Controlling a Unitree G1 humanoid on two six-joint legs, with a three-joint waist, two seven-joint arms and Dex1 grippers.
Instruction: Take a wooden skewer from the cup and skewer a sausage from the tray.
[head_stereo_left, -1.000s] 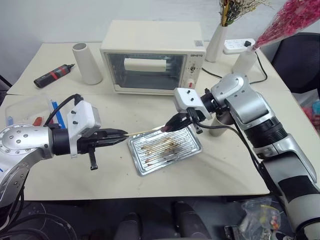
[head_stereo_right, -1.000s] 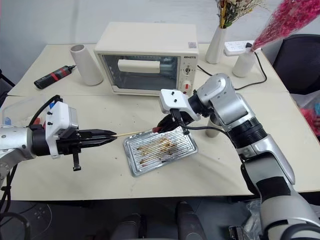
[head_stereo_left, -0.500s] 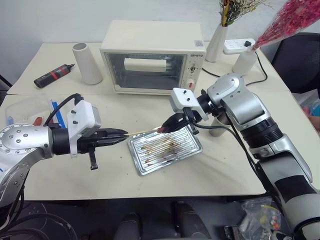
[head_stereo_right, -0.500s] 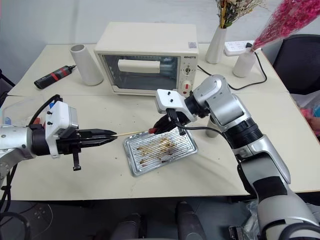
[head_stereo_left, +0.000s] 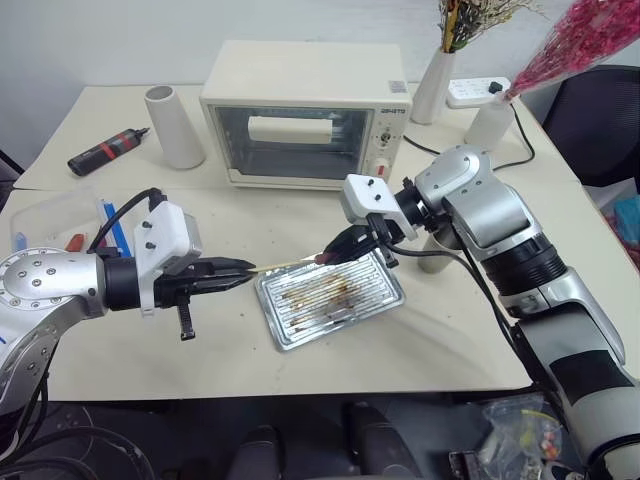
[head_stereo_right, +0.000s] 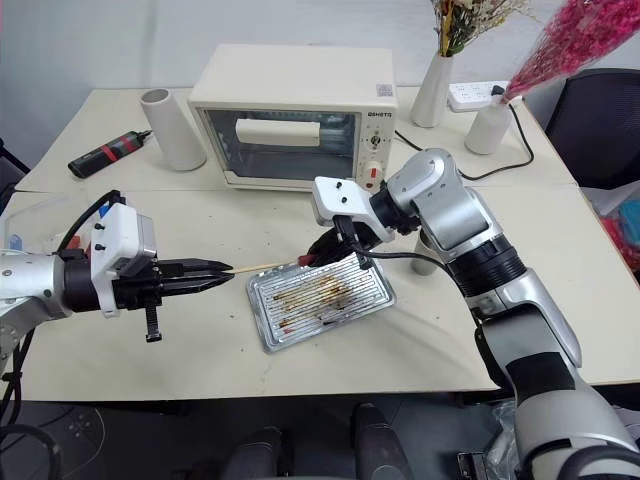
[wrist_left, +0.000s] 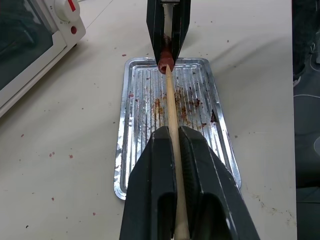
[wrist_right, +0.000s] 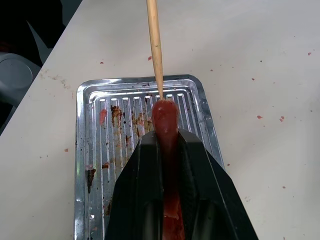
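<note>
Skewer and sausage meet point to end just left of centre in your head views, above the far-left part of the tray. Going left to right: at the left edge, your left gripper (head_stereo_left: 235, 272) reaches toward the centre, its two black fingers (wrist_left: 155, 190) clamped together on the wooden skewer (head_stereo_left: 288, 263). That pale stick runs nearly level to the right, out over the tray (head_stereo_left: 372, 292), a shiny ridged metal pan streaked with brown grease, lying on the cream table (head_stereo_left: 300, 215) at lower centre. The skewer's tip touches the end of the sausage (wrist_right: 165, 120), small, glossy and red-brown. Your right gripper (head_stereo_left: 340, 247) holds that sausage lengthwise, fingers (wrist_right: 137, 195) closed on its sides, with the free end poking out toward the stick. You cannot tell whether the point has gone in. Behind the right arm, right of centre, stands the cup (head_stereo_left: 433, 257), mostly hidden. A white toaster oven (head_stereo_left: 305, 110) sits at upper centre.
</note>
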